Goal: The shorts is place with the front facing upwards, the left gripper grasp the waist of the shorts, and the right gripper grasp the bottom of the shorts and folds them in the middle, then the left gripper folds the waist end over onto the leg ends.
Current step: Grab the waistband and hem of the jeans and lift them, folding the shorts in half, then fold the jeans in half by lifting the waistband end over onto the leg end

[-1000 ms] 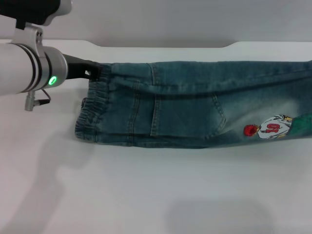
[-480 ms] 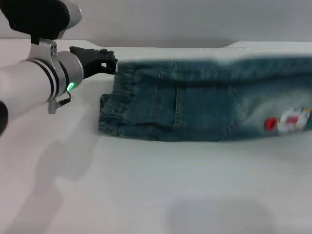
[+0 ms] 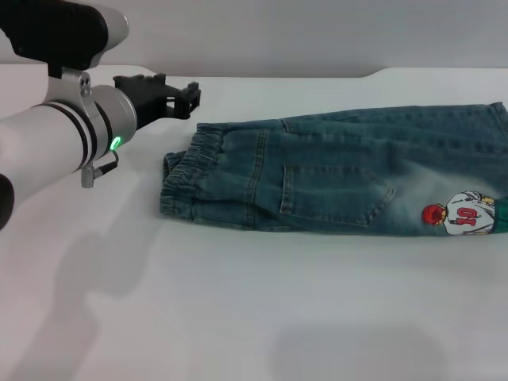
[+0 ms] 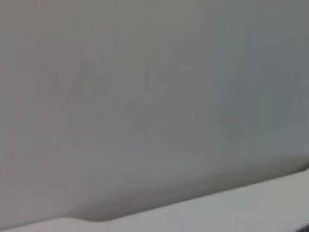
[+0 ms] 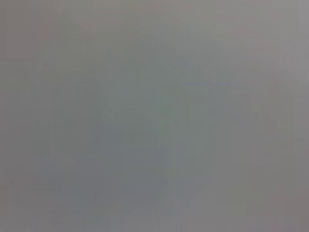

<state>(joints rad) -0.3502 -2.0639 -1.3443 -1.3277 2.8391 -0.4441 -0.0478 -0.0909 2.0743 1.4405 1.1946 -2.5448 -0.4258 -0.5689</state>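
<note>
The blue jean shorts (image 3: 341, 178) lie flat on the white desk (image 3: 238, 317), folded in half the long way, so they look like 1 long strip. They start near the middle of the desk and run off to the robot's right side. The puckered waist (image 3: 186, 178) is the end nearer the left arm. The leg hems (image 3: 496, 175) are at the far right edge of the head view. A patch pocket (image 3: 333, 194) shows on top, w/ a pale faded bit next to it. A small red & white cartoon print (image 3: 460, 214) sits near the hem, on the edge closest to the robot.

The left pincer (image 3: 186, 99) is at the back left of the desk, up near the far corner of the waist but not touching it. There is a gap of white desk between them. It holds nothing. Its black tips look close together, but I can't tell for sure if it is open or closed. The silver arm has a green light (image 3: 115, 143) on it.

The left wrist view shows only grey wall and a strip of white desk. The right wrist view shows plain grey. The right pincer can't be seen in any view.
</note>
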